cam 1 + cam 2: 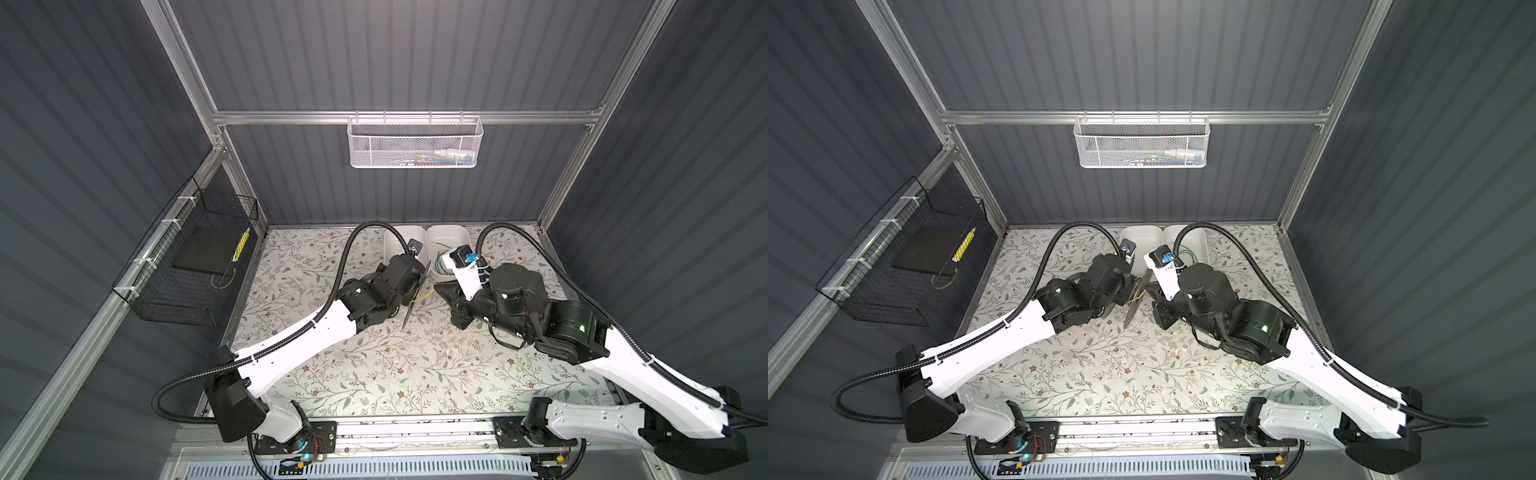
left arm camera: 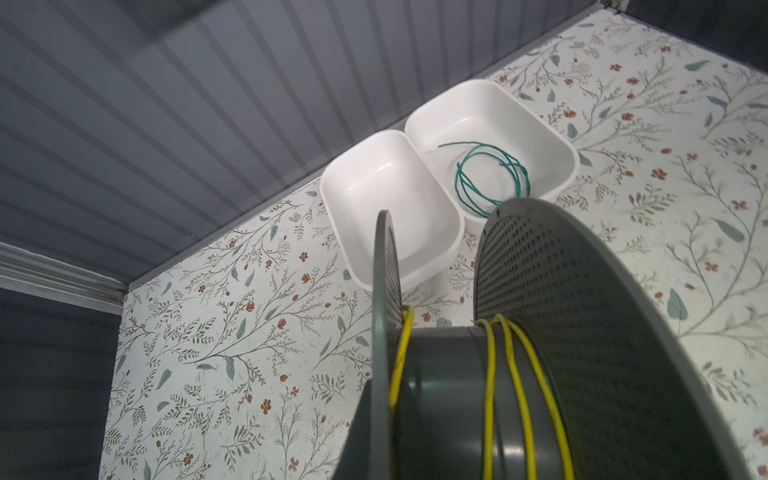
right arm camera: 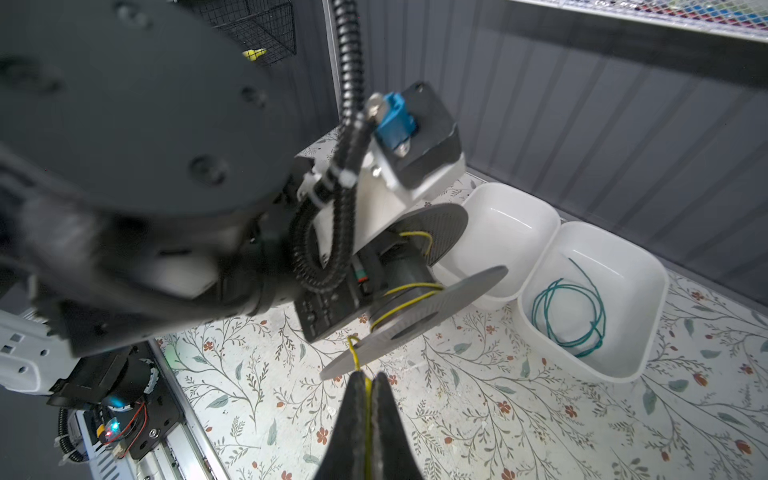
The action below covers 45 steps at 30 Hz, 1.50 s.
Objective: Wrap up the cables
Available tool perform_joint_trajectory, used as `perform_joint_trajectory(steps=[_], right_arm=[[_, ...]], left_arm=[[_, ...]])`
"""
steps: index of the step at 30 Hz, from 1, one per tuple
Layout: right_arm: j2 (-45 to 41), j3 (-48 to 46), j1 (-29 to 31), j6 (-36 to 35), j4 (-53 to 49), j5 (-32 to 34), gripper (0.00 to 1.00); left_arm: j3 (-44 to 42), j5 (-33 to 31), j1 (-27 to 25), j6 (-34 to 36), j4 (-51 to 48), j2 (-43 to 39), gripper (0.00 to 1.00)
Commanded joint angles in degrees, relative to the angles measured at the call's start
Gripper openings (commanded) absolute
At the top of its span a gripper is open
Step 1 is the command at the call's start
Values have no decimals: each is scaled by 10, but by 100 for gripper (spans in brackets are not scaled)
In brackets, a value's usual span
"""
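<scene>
Floral paper covered the table (image 1: 374, 374), with grey ribbed walls shutting in three sides. From where I stood both arms met near the back, just in front of two white tubs.

The left gripper (image 1: 405, 297) was closed on a grey spool (image 2: 582, 311) and held it off the table, though I could not see exactly where its fingers bit. The yellow cable (image 2: 490, 374) lay around the hub in a few loose, widely spaced turns. Its free end ran off the flange into the right gripper (image 3: 368, 399), whose jaws were pinched tight on it, just beside the spool's rim.

The green cable (image 2: 490, 174) sat untouched in a slack coil inside the tub nearer the right arm (image 2: 569, 158). The neighbouring tub (image 2: 332, 199) held nothing that I could make out.

To my eye both wires would weigh almost nothing and stay springy, keeping their curl and wanting to jump off the hub once tension dropped. The smooth sheath looked likely to slide through a light pinch. The best hold seemed close to a free end, with the line kept taut. The green one I would lift by an end, not the bundle, since its loops looked ready to snag.
</scene>
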Motion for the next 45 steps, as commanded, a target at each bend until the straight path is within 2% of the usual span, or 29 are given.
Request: perform_joint_trajectory(steps=[1, 10, 17, 22, 28, 33, 39, 45], right_arm=[[-11, 64, -36, -8, 86, -51, 0], [49, 65, -186, 40, 109, -170, 0], [96, 47, -250, 79, 127, -224, 0], [105, 1, -266, 113, 160, -245, 0], [61, -52, -278, 123, 162, -237, 0], [-7, -126, -289, 141, 167, -244, 0], [-53, -187, -303, 159, 164, -247, 0], [-76, -215, -311, 169, 165, -261, 0]], left_arm=[[-50, -13, 12, 65, -65, -22, 0], [-108, 60, 9, 113, -34, -102, 0], [-136, 55, -2, 157, 14, -142, 0], [-121, 40, -4, 147, 18, -121, 0], [-120, 35, -4, 137, 58, -105, 0], [-84, 36, -4, 129, 43, -66, 0], [-88, 37, -8, 119, 57, -46, 0], [-137, 48, -28, 93, 88, -36, 0]])
